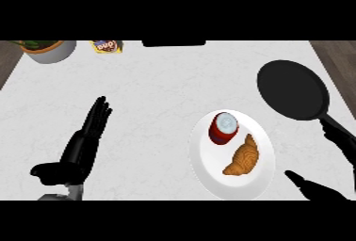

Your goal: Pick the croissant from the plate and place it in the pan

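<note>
1. Looking down at the white marbled desk [153, 75], I see my two black hands coming in from the lower edge.
2. My left hand [82, 146] rests at the left, well apart from the plate, fingers straight and close together, pointing up the view, thumb out to the side; it holds nothing.
3. My right hand [327, 190] shows at the lower right, spread wide: the thumb lies low, just beside the plate's right rim, and the fingers reach up along the right edge toward the pan's handle. Nothing sits in it.
4. The croissant [243, 156] lies on the white plate [208, 176], in the right half, its length running up and down the view.
5. A red can [223, 128] with a pale top stands on the same plate, just above and left of the croissant.
6. The black pan [293, 89] sits up and right of the plate, its handle pointing down-right.
7. Far up the desk, at the left, are a white plant pot [50, 51] and a small packet [106, 46].
</note>
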